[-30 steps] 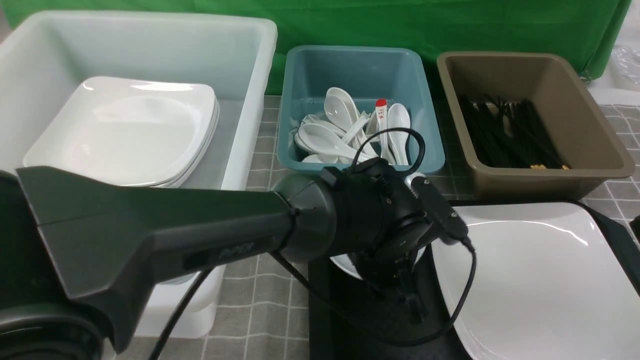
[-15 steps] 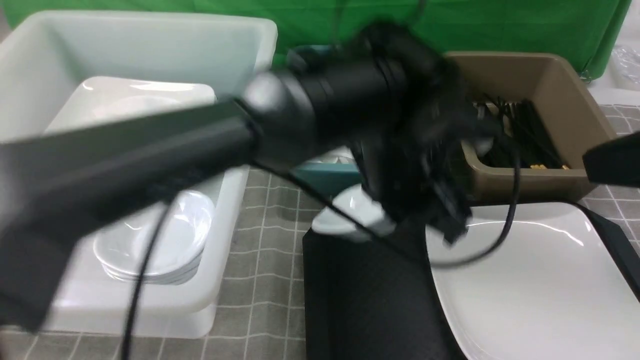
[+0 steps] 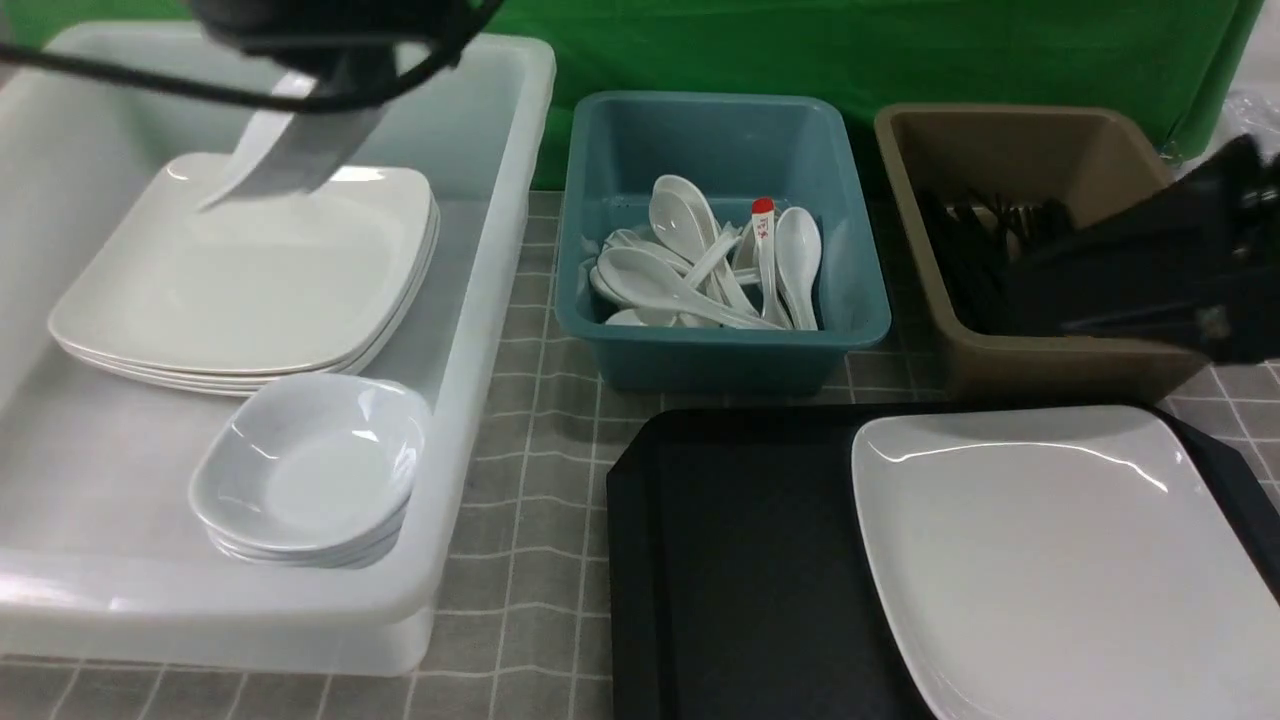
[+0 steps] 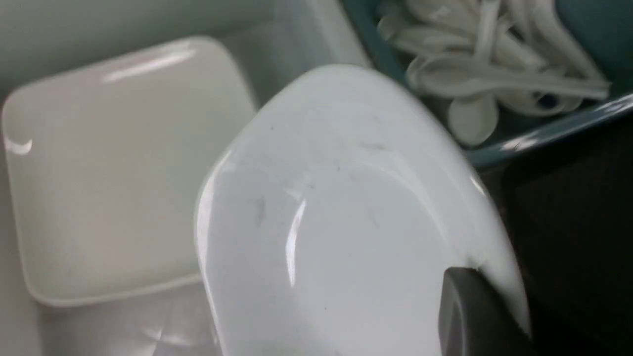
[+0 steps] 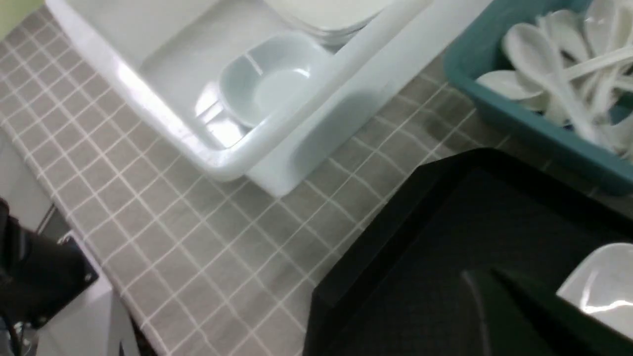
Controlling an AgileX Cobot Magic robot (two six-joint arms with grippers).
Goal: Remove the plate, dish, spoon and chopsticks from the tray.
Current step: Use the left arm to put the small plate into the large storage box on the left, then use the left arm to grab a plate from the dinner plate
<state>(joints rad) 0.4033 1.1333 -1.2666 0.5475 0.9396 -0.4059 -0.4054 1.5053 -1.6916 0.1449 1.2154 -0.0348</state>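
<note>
The left jaws clamp the dish (image 3: 290,150), tipped steeply over the white tub (image 3: 495,240). The right jaws are together.

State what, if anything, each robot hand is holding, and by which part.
The left hand grips the small white dish by its rim. The right hand is shut, with nothing visible in it.
</note>
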